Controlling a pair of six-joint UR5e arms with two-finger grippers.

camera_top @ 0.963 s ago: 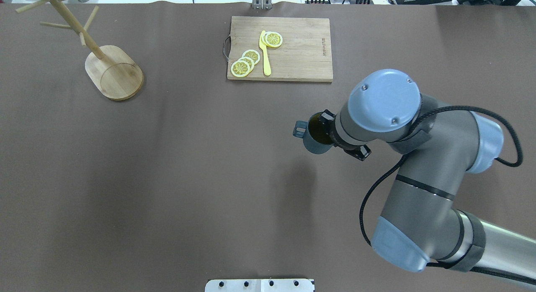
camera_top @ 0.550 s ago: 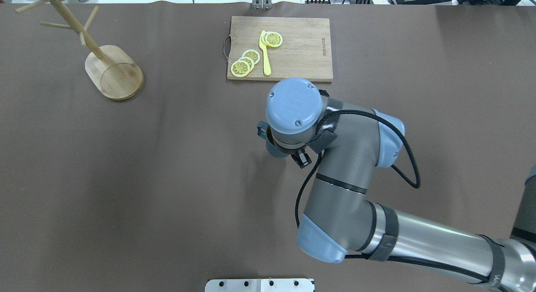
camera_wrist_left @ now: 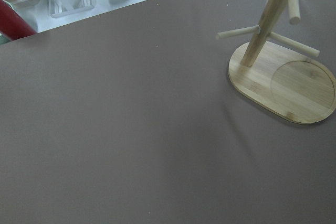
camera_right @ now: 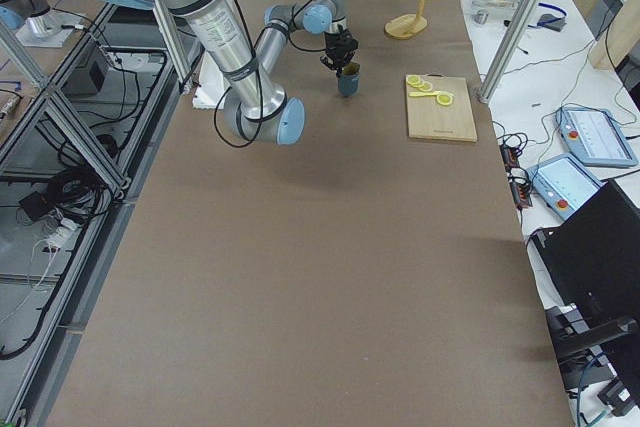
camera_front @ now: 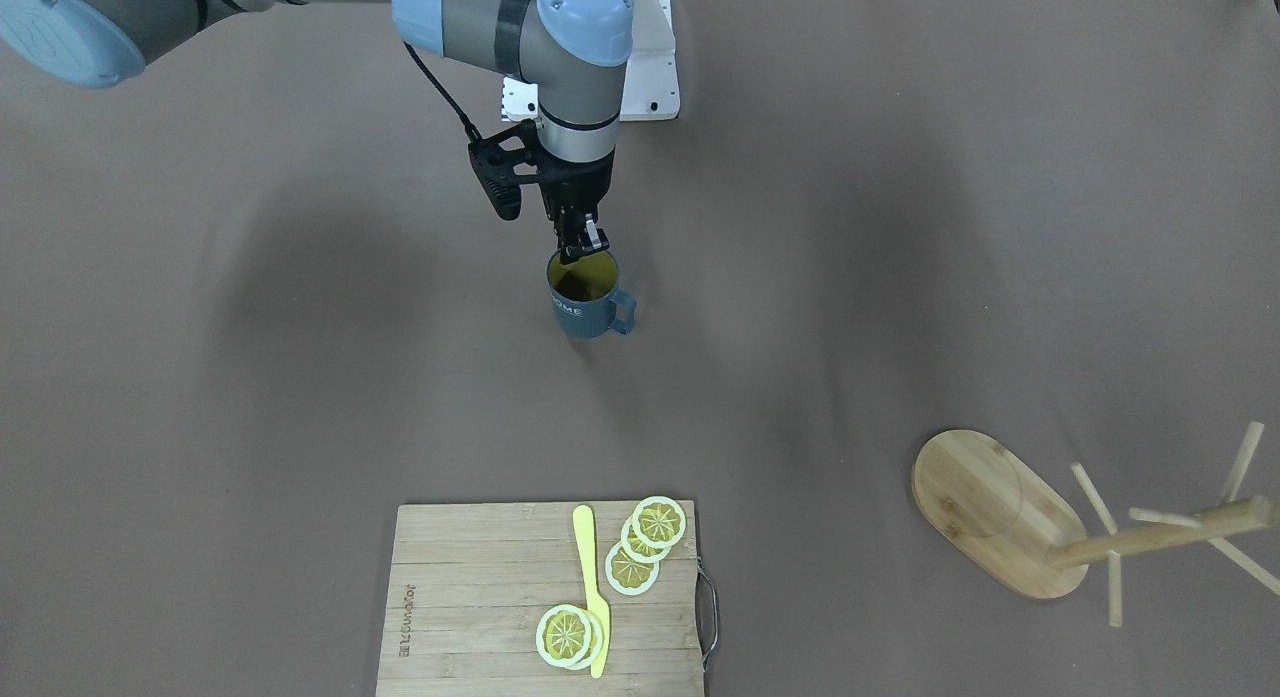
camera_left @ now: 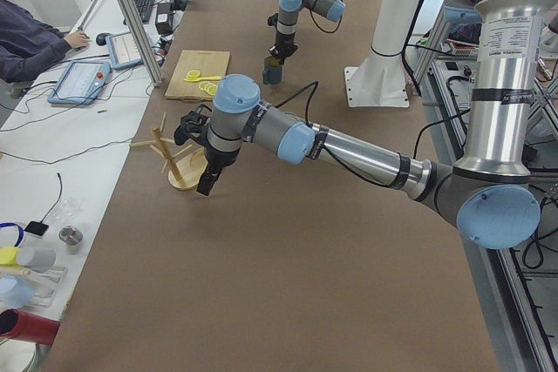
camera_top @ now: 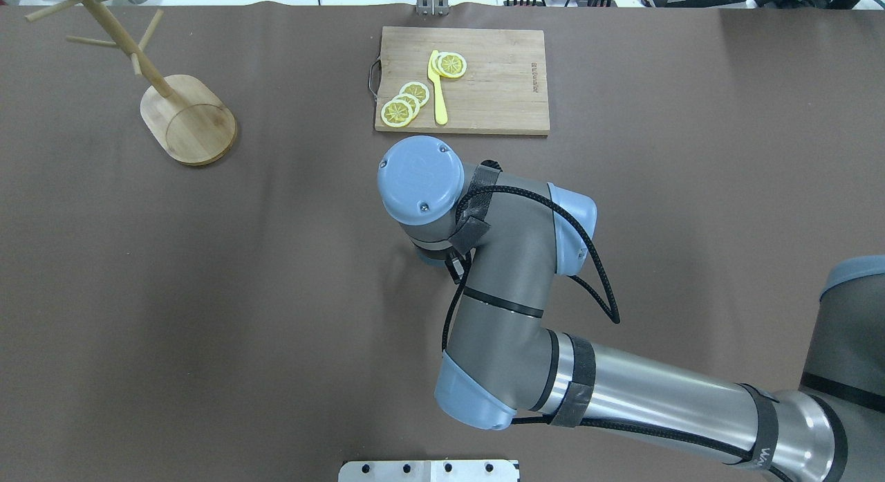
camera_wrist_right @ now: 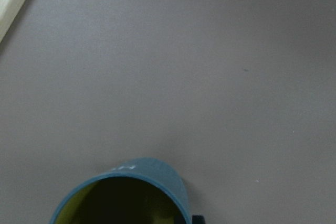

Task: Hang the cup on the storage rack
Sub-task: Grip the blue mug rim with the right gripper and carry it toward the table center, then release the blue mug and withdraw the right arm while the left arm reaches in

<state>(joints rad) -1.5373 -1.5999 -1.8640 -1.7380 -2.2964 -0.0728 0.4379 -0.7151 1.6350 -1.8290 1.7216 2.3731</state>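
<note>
Centrally, cylindrical slate-blue cup, right pincer gripping rim, bamboo rack apart.

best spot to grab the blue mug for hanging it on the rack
The rim wall on the robot's side, from above, one finger inside, as the right tool grips now. The cup is upright, mouth open, and that leaves its handle, pointing toward the storage rack, free for a peg.
</note>
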